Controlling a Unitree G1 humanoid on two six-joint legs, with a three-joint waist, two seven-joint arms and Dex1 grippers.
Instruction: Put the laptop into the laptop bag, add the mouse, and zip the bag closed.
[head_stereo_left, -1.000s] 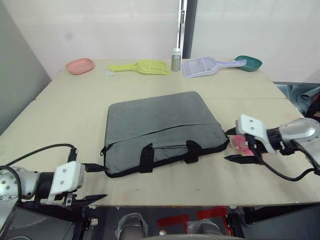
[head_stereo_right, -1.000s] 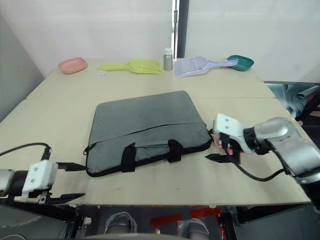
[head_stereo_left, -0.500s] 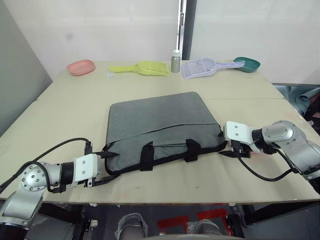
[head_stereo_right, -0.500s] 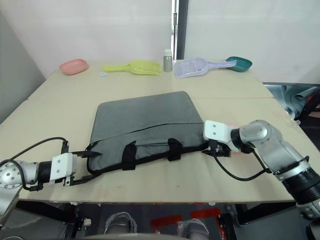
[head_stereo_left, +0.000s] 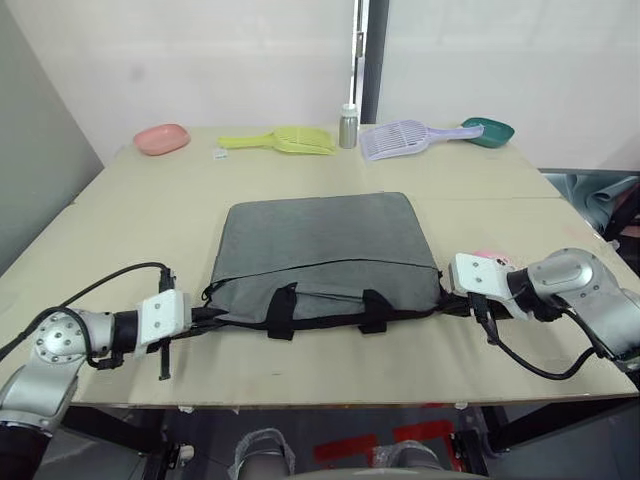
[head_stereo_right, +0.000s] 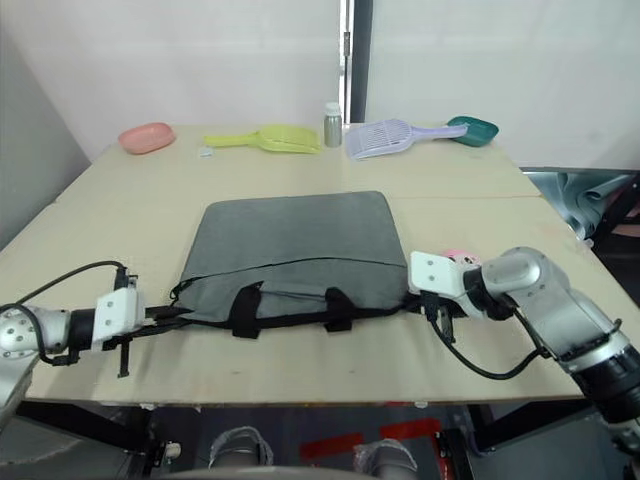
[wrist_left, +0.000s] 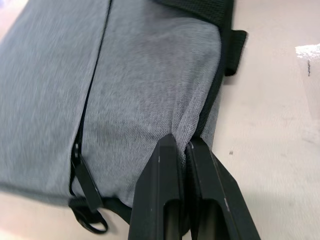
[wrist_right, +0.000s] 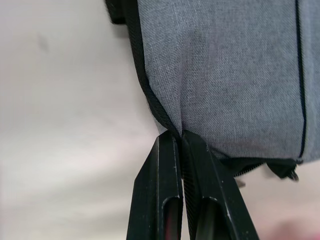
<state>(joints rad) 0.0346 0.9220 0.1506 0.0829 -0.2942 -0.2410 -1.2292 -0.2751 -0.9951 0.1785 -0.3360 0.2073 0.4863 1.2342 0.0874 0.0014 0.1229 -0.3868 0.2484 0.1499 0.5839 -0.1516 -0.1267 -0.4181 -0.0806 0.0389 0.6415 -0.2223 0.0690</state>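
Your left pincer is pressed together on the near left corner of the laptop bag, pinching the grey fabric at its black edging. Your right pincer is closed on the near right corner in the same way. The bag lies flat in the middle of the counter, its two black handles toward you. Just beside the right pincer you see a small pink thing. Far behind stand a pink dish, a yellow scoop, a small bottle, a lilac scoop and a green scoop.
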